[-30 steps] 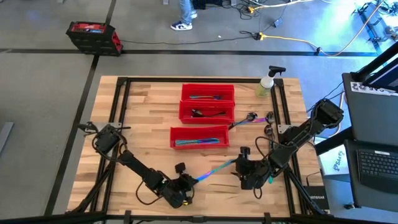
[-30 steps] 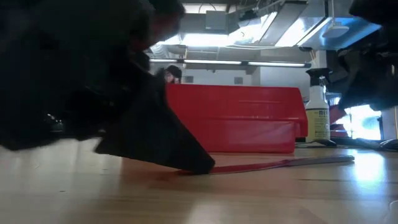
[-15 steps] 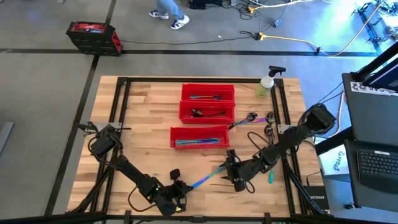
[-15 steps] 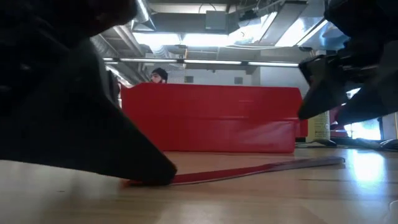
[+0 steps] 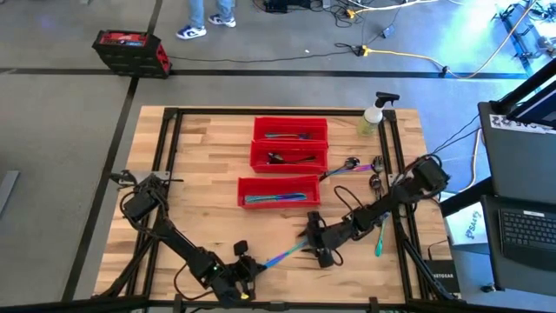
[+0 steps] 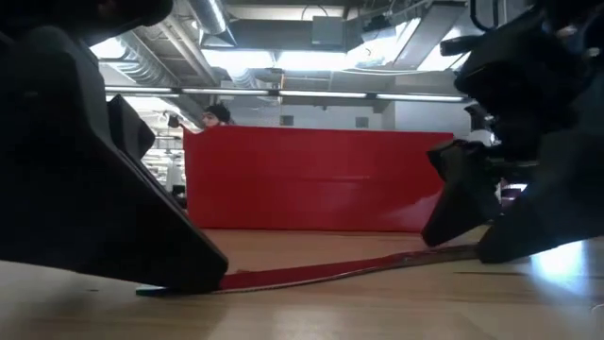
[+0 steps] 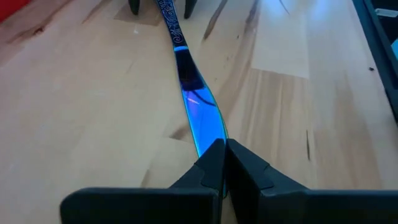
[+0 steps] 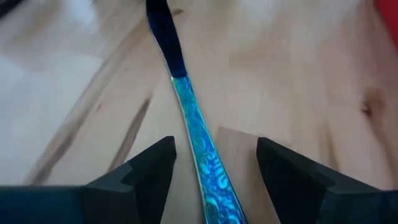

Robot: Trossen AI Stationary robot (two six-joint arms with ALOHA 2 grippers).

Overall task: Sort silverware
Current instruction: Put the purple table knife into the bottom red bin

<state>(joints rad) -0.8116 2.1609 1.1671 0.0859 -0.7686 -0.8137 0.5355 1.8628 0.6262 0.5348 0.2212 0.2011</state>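
Three red bins sit on the wooden worktop (image 5: 200, 174), and the nearest bin (image 5: 279, 191), the one closest to the arms, serves as the landmark here; it holds a bundle of blue-purple-teal cutlery lying lengthwise. Just behind it, the middle bin (image 5: 288, 156) holds a few dark pieces, and the far bin (image 5: 290, 129) beyond that holds some bluish pieces. A spray bottle (image 5: 373, 117) stands right of the far bin, near the worktop's edge. Loose cutlery (image 5: 352, 165) lies right of the nearest bin and level with the middle one, and one teal piece (image 5: 379, 246) lies further right and nearer the front edge. In front of the nearest bin, a long iridescent knife (image 5: 285, 253) rests flat on the wood, slanting from front-left to back-right. The left claw (image 5: 251, 269), at the knife's front-left end, is pressed together and pinching the blade tip, as the left wrist view shows with its fingers (image 7: 245, 168) closed over the blue metal. The right claw (image 5: 314, 245) stands spread at the knife's handle end, one finger (image 8: 152, 165) on each side of the patterned handle, not gripping it
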